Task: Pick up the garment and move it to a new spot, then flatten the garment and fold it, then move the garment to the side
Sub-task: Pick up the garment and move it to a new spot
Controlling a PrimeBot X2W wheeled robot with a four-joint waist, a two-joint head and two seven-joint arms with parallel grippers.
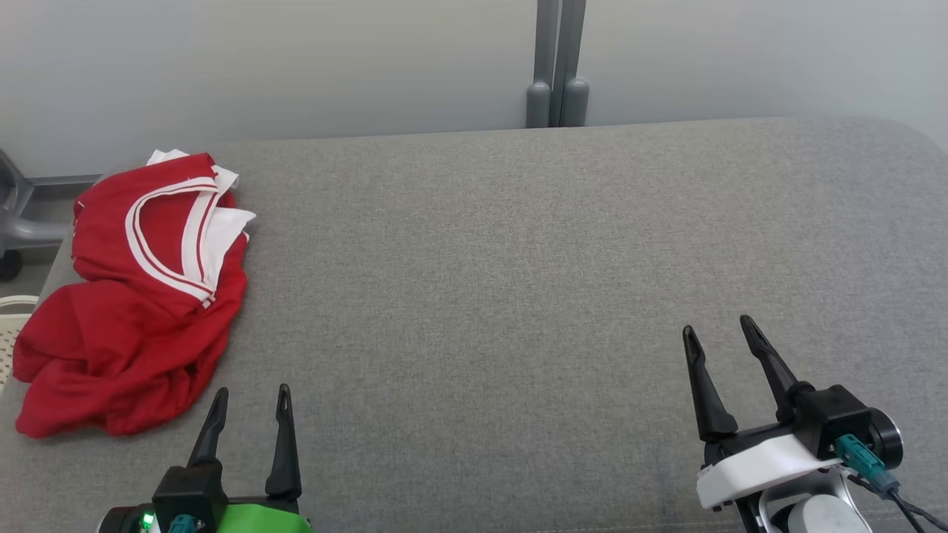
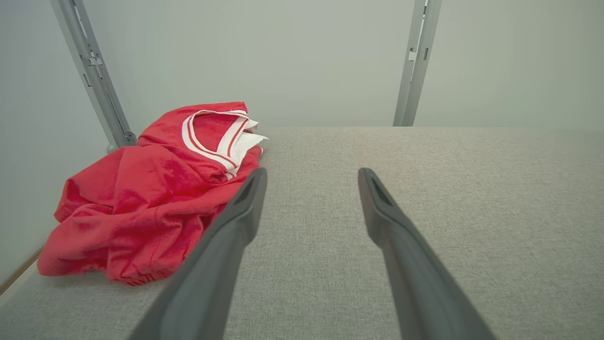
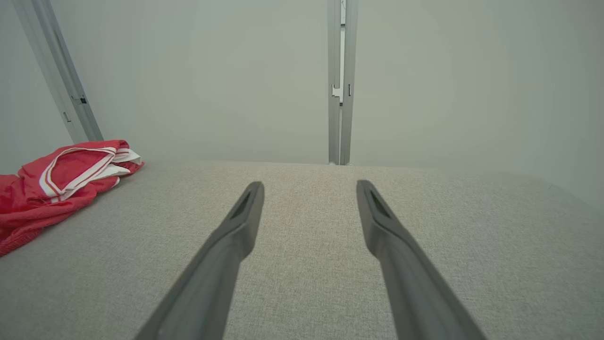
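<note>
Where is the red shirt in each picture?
Head view: the red shirt lies at the left edge of the gray cushion, up and left of the left end effector.
Left wrist view: in the left half, beside the left-hand finger.
Right wrist view: at the far left edge.
Shared landmark: the gray upright post behind the gray cushion, right of the red shirt in every view.

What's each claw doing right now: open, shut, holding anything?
Left claw: open, holding nothing, near the red garment.
Right claw: open, holding nothing.
</note>
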